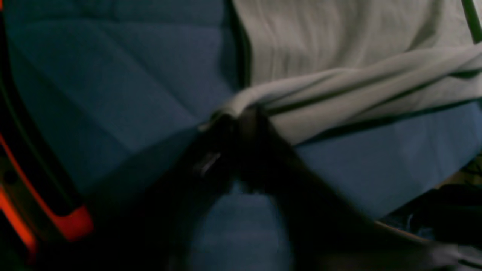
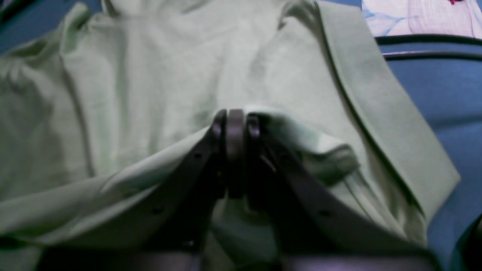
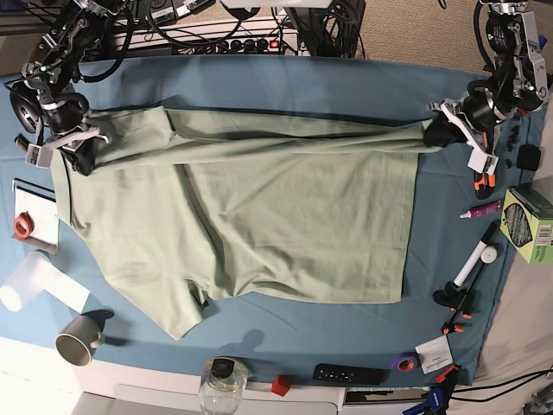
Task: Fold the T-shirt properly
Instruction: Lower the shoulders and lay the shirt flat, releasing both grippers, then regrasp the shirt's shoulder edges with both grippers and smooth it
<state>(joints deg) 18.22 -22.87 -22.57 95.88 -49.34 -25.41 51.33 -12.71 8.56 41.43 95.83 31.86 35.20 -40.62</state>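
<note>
The pale sage-green T-shirt (image 3: 285, 216) lies spread across the teal-blue table cloth (image 3: 302, 86). Its far long edge is lifted and stretched as a folded band between my two grippers. My left gripper (image 3: 432, 132) is at the right end, shut on the shirt's edge. The left wrist view shows its dark fingers (image 1: 235, 116) pinching the pale fabric (image 1: 339, 56). My right gripper (image 3: 84, 162) is at the left end, shut on the shirt. In the right wrist view it (image 2: 235, 118) is closed on a bunched fold of the shirt (image 2: 150, 75), next to a flat band of fabric.
A mug (image 3: 78, 339), a glass jar (image 3: 223, 385), a black remote (image 3: 350, 374) and a purple tape roll (image 3: 402, 363) sit along the front edge. A marker (image 3: 475, 259) and a green box (image 3: 529, 225) lie at the right. White paper (image 3: 43, 281) lies at the left.
</note>
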